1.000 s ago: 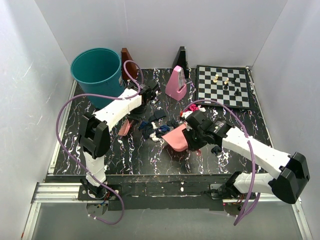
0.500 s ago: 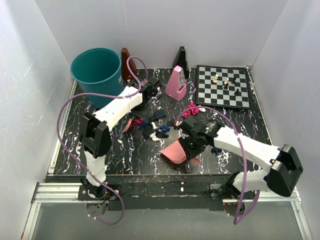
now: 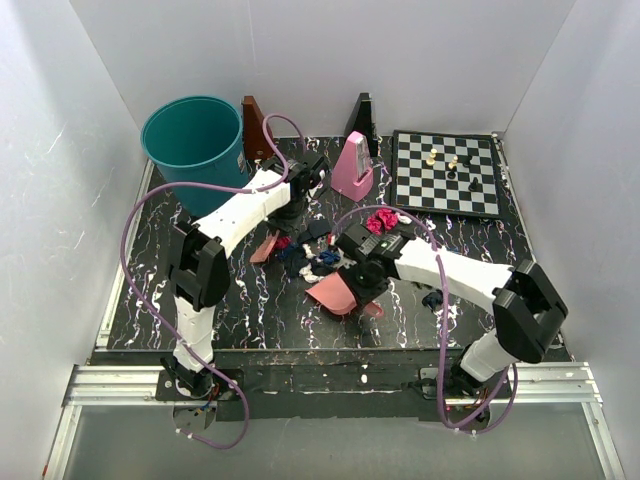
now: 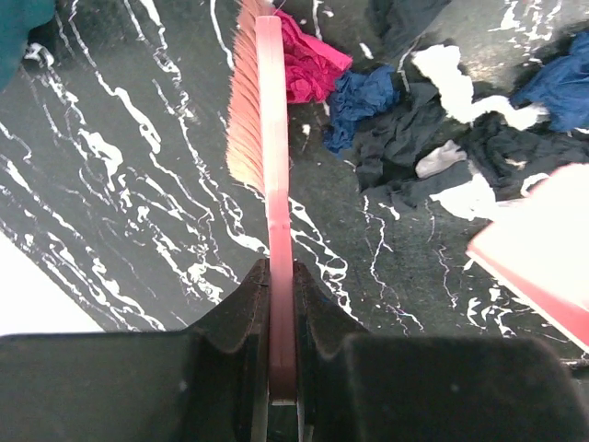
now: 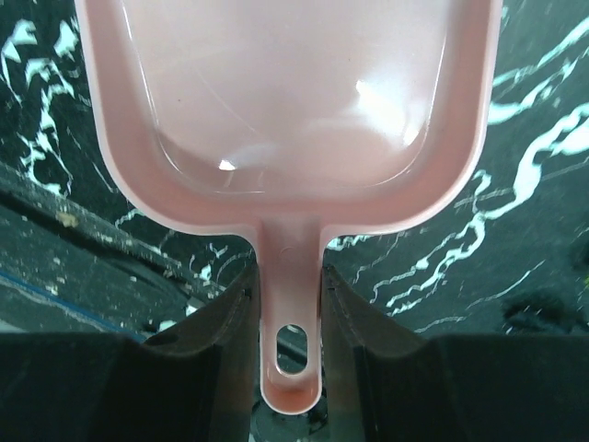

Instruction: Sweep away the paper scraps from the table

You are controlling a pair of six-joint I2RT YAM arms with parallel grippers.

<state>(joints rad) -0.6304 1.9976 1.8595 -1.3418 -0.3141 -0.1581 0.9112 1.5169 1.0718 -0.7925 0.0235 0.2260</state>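
Step in hand: herding scraps toward the pan.

Left pincer (image 4: 281,287) is clamped tight on the handle of the pink brush (image 4: 268,138). The brush head sits just beside the left edge of the paper scraps (image 4: 405,138). In the wrist view the bristles show on the side away from the pile.

Right pincer (image 5: 290,304) is closed partway round the stem of the pink dustpan (image 5: 294,92). The pan is at the pile's near-right side.

Scraps: main cluster is mid-surface (image 3: 150,260), btwn brush and pan, w/ magenta, blue, dark and white wads. A magenta clump (image 3: 382,219) lies beyond the pan. One dark wad (image 3: 432,298) sits apart by the right forearm.

Next, we judge: turn bristles to the pile, drag toward the pan. Pan lip needs to sit flat or wads slip under. Strays prob. need a separate pass.

Hard to make out:
- Pan lip and brush tip are cut off in the wrist views.
- We can't tell if bristles or lip touch the surface.
- From above, the right arm covers part of the pan.
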